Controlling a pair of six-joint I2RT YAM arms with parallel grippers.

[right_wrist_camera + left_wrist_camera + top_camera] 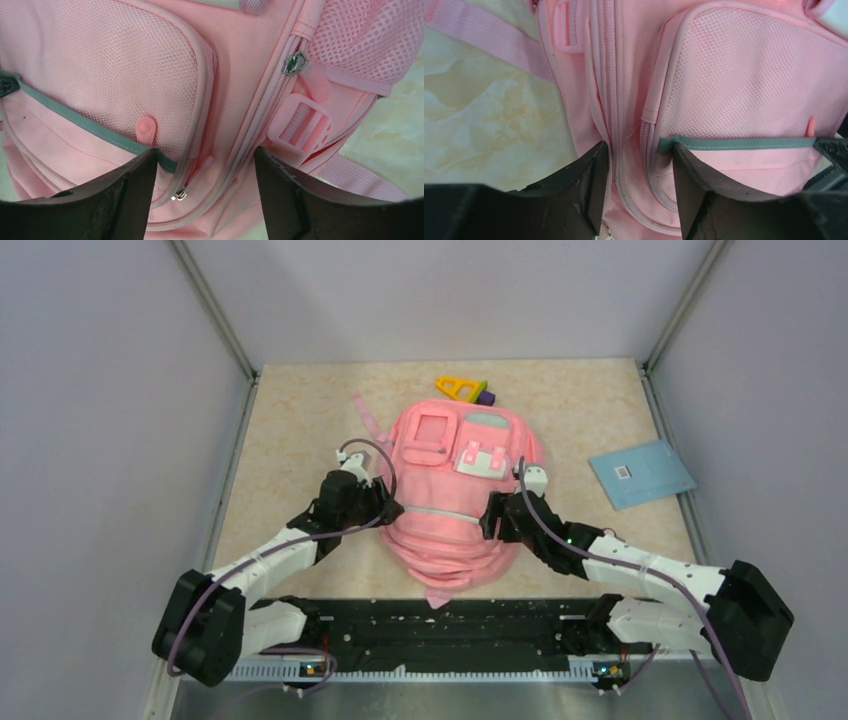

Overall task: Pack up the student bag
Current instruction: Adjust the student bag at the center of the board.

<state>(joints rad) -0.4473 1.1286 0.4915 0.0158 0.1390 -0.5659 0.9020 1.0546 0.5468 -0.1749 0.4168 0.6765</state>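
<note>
The student bag [455, 490], a large pink backpack, lies front up in the middle of the table, its lower part rumpled. My left gripper [392, 508] is at its left side. In the left wrist view [640, 147] the jaws are narrowed on a bulge of bag fabric [744, 75] with a zip seam, next to the end of a grey strip [734, 144]. My right gripper [492, 518] is at the bag's right side. In the right wrist view [206, 152] it is open over puckered fabric [100, 60] with a zip pull [179, 195] between the jaws.
A yellow triangular ruler [460, 388] and a small purple object [486, 397] lie just beyond the bag's top. A light blue notebook [641, 472] lies at the right. A pink strap [366, 420] trails to the bag's upper left. Grey walls enclose the table.
</note>
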